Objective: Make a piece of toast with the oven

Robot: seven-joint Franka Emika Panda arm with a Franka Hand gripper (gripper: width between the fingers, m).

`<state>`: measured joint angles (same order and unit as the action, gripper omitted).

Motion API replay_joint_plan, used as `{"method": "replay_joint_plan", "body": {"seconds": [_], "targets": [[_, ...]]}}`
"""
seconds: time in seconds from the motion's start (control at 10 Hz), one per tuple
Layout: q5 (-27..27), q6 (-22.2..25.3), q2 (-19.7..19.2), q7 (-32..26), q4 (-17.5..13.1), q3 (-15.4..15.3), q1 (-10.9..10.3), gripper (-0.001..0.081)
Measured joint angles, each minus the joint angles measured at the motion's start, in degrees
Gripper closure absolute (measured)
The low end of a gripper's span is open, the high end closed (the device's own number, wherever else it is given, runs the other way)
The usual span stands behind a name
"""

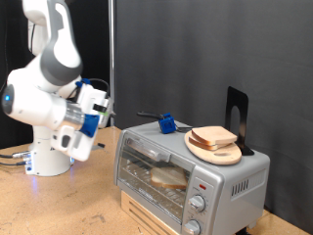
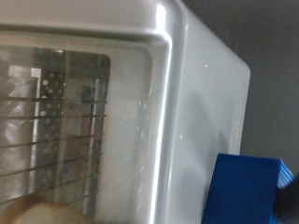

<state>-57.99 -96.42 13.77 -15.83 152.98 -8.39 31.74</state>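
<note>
Hovering just beside the boxy silver-grey toaster oven [image 1: 191,168], the white-and-blue gripper [image 1: 101,125] has its fingers spread fully open. A pale square bread slice [image 1: 168,177] lies inside behind the shut glass door. Several similar slices on a wooden plate [image 1: 215,149] rest on top.

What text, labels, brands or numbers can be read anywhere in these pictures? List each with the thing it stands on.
No text is legible in either view.
The oven: any markings round its two knobs are too small and blurred to read.
The blue object on top of the oven: no lettering shows.
The gripper, near the oven's upper corner at the exterior view's left: no readable label.
</note>
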Motion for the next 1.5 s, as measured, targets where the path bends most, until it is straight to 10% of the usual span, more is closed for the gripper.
{"method": "replay_joint_plan", "body": {"seconds": [0.7,1.5], "targets": [[-4.22,5.78,-5.49,5.78,-8.55,1.93,1.84,-0.0002],[-13.92,-9.37,-16.29,6.32,-20.40,-0.95,1.11,-0.0002]]}}
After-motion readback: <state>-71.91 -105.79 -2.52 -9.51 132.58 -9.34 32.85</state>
